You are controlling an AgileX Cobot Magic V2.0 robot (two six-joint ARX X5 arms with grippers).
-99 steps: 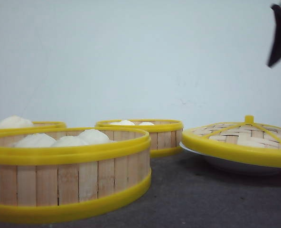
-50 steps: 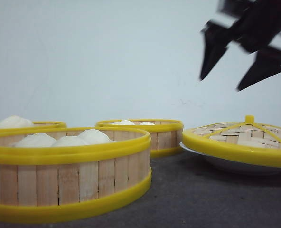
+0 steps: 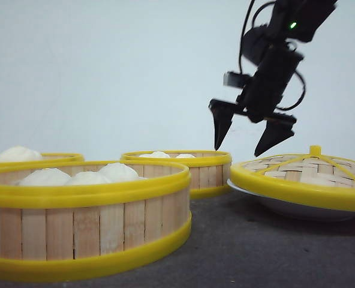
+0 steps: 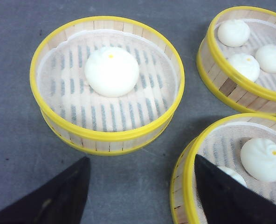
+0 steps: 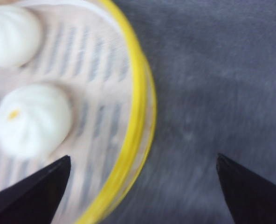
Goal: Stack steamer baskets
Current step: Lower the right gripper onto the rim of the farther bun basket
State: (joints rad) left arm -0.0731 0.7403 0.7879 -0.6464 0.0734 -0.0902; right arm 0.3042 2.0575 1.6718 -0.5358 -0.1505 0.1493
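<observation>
right claw (image 3: 244, 139) open, hanging just above far basket (image 3: 183, 168)'s right rim; left claw (image 4: 142, 196) open over table (image 4: 17, 154) between one-bun basket (image 4: 105, 135) and near basket (image 4: 187, 182); lid (image 3: 303, 174) right of far basket

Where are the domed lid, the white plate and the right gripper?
domed lid (image 3: 303, 171), front view, on its woven top.
white plate (image 3: 285, 207), front view, on its rim under the lid.
right gripper (image 3: 244, 143), front view, between its fingers.
</observation>
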